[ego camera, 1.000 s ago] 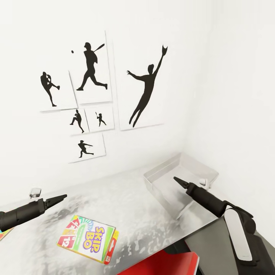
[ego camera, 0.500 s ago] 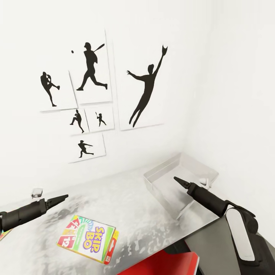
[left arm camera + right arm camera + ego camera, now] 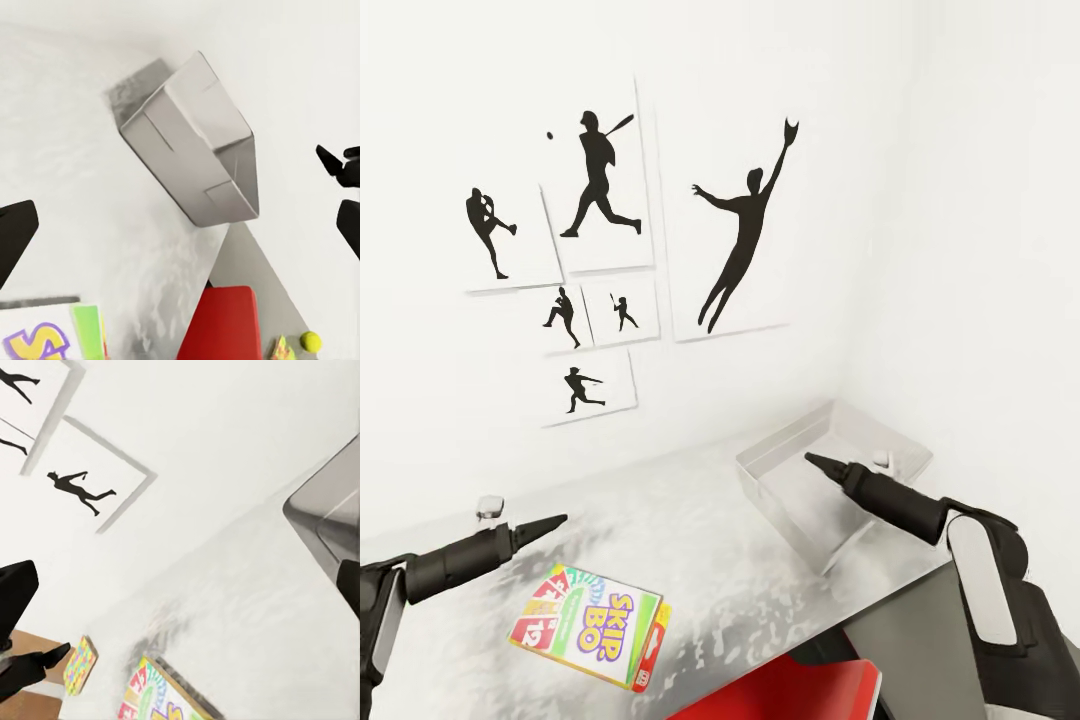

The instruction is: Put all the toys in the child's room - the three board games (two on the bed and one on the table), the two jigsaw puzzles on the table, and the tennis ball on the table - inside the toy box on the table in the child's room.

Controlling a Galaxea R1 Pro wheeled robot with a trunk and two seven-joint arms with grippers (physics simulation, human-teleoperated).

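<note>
The translucent grey toy box (image 3: 792, 447) stands at the table's far right corner against the wall, and I see nothing inside it. My right gripper (image 3: 812, 461) hovers over the box, open and empty. The Skip-Bo board game (image 3: 588, 624) lies flat near the table's front edge. My left gripper (image 3: 558, 522) hangs open above the table, just beyond and left of that game. The left wrist view shows the toy box (image 3: 196, 146), the tennis ball (image 3: 310, 342) and a jigsaw puzzle's corner (image 3: 281, 349). In the right wrist view another jigsaw puzzle (image 3: 79, 664) lies beside the Skip-Bo game (image 3: 159, 695).
The pale grey table (image 3: 710, 540) fills the room's corner, with white walls behind and to the right. Black baseball silhouette pictures (image 3: 745, 235) hang above it. The red chair (image 3: 790, 695) sits under the front edge, beside the lower dark grey section (image 3: 915, 625).
My left gripper has moved right and forward over the table. My right gripper has edged slightly up and farther over the toy box. The Skip-Bo game and toy box have not moved.
</note>
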